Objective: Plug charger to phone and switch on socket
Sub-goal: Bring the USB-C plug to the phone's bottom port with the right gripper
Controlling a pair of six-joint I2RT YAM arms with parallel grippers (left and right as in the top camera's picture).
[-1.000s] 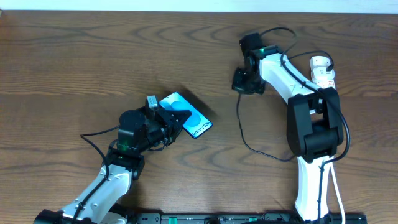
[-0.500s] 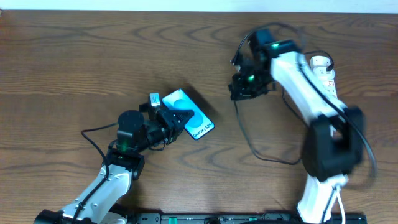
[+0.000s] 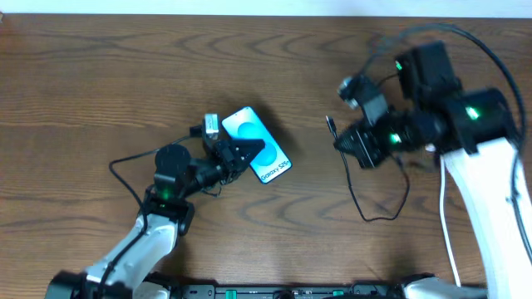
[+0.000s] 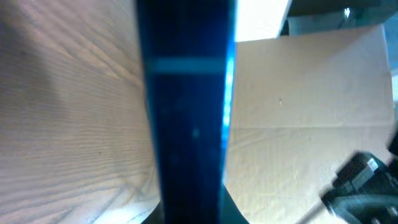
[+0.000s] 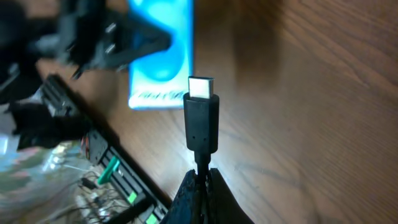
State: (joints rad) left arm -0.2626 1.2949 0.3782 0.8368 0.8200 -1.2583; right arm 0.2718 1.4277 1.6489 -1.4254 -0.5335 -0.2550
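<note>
The phone (image 3: 256,143) with its blue-turquoise screen is held in my left gripper (image 3: 241,154), which is shut on its lower left edge, lifted and tilted. In the left wrist view the phone (image 4: 186,112) fills the centre as a dark blue bar. My right gripper (image 3: 342,143) is shut on the charger cable just behind its small plug tip (image 3: 331,125), which points toward the back. In the right wrist view the plug tip (image 5: 201,115) stands above my jaws (image 5: 200,180), with the phone (image 5: 160,56) beyond. The black cable (image 3: 366,199) loops behind. The socket is hidden behind the right arm.
The wooden table (image 3: 100,91) spreads all round. A black rail (image 3: 291,291) runs along the front edge. The right arm (image 3: 482,166) covers the far right side. A cardboard surface (image 4: 311,112) shows in the left wrist view.
My right gripper has moved right and toward the front with the charger tip, and the arm swung over the right side. My left gripper has lifted the phone slightly up and right.
</note>
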